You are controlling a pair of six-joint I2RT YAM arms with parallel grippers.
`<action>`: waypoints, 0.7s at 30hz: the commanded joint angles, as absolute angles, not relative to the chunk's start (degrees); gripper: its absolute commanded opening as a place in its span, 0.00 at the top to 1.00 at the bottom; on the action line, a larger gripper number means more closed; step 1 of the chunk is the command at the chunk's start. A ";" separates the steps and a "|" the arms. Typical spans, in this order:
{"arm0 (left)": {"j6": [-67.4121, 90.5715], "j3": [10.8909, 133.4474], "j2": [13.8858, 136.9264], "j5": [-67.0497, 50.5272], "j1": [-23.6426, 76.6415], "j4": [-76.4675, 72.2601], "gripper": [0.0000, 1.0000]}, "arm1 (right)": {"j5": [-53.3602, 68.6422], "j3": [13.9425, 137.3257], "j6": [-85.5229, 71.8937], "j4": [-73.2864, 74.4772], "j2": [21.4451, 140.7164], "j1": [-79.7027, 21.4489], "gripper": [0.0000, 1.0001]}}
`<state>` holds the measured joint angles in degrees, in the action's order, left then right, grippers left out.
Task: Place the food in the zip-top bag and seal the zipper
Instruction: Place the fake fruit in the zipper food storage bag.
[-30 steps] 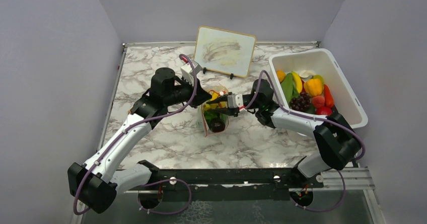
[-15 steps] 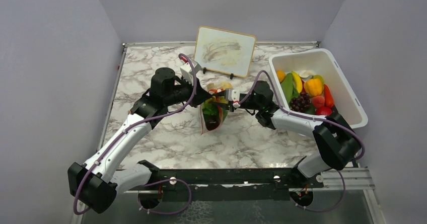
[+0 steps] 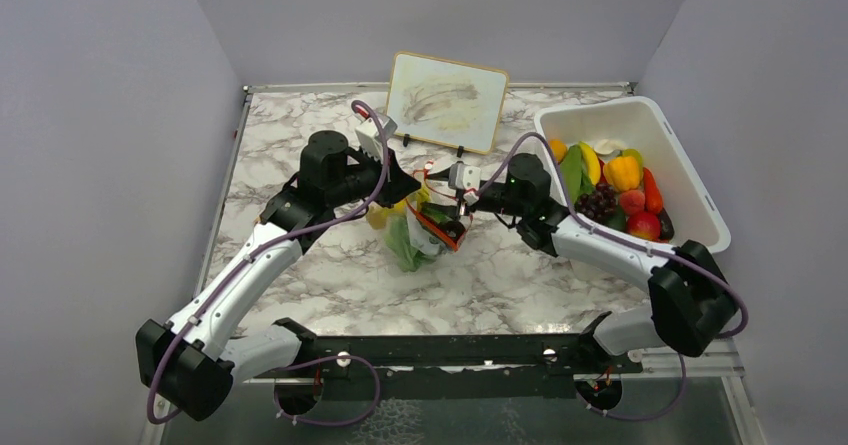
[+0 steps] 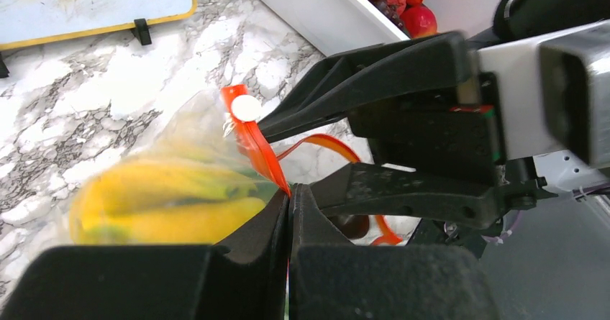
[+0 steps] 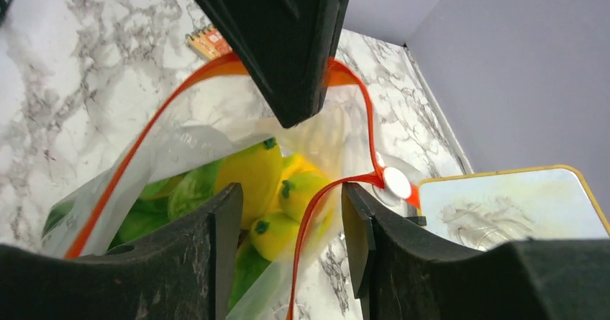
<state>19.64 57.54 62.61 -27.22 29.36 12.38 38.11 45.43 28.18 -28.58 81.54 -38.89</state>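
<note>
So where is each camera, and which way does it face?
Top external: high behind the robot, looking down on table and both arms.
Left wrist: on the left arm, facing the zip-top bag; shut left pincer shows.
Right wrist: on the right arm, facing into the bag; open right pincer shows.
Both wrist views share the zipper.

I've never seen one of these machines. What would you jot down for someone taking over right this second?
Left end effector: shut on the zipper at the edge of the bag.
Right end effector: open, one finger on either side of the bag's mouth.
Done: yellow and green toy food is inside the bag.
Left to do: more food sits in the white tub, and the zipper is open and needs sealing.
</note>
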 commanded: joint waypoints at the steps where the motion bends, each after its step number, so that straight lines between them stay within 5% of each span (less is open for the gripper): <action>1: 21.01 60.47 62.05 -25.69 29.55 8.07 1.00 | 38.60 48.68 22.30 -20.73 76.12 -38.53 0.47; 12: 21.08 57.70 62.53 -22.10 29.53 6.84 1.00 | 24.82 55.96 -8.67 -4.98 71.19 -38.55 0.54; 21: 22.74 56.08 62.66 -22.22 29.53 4.23 1.00 | 20.11 61.87 -15.20 12.95 73.13 -38.54 0.54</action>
<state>21.65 56.25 63.02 -23.29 29.39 8.75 23.62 60.45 -10.28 3.20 72.55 -38.65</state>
